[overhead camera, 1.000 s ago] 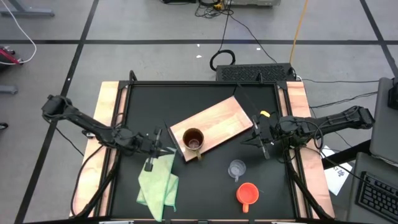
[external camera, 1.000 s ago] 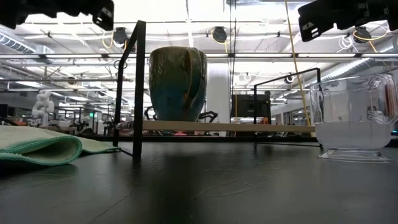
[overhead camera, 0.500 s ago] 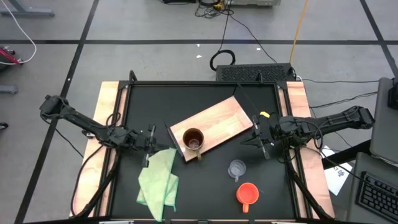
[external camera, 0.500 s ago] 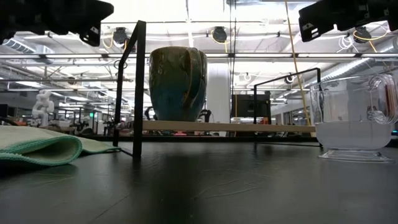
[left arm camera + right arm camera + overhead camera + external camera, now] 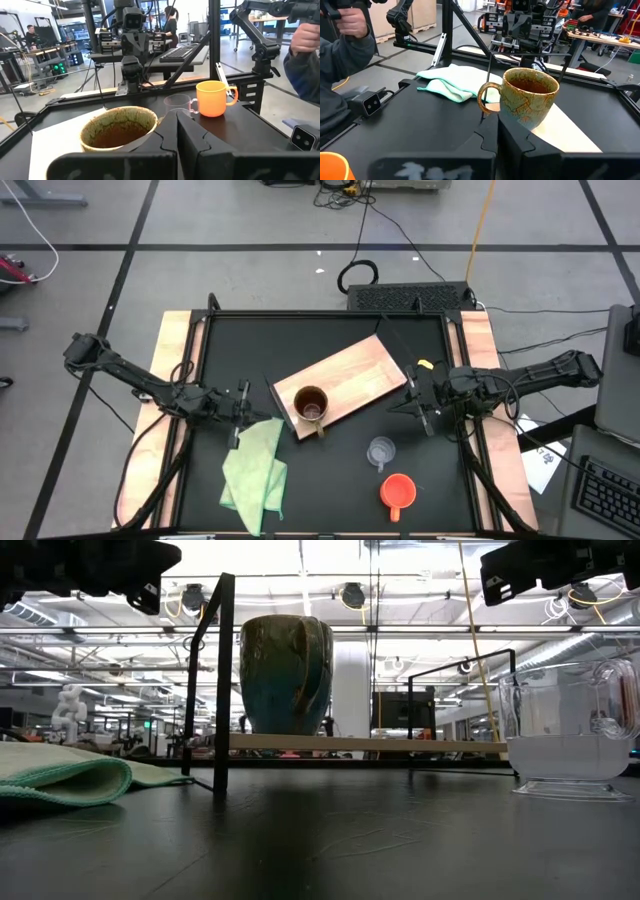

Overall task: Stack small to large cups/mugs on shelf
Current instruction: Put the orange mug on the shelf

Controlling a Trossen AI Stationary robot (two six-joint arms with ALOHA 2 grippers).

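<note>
Bright overhead ceiling lights, glare in low view, soft shadows.

In the low view the clear glass cup (image 5: 572,730) runs off the right edge. The orange-red mug (image 5: 335,166) shows only a cropped sliver in the right wrist view. A person's sleeve (image 5: 304,75) is cut off there. In the low view both arms are cropped by the top edge.

Black table (image 5: 230,350), with a wood shelf (image 5: 350,380) lying slanted in the middle. Brown mug (image 5: 311,405) standing on the shelf's near end. Green cloth (image 5: 255,470), clear glass cup (image 5: 381,451) and orange-red mug (image 5: 398,491) sitting right on the table.
</note>
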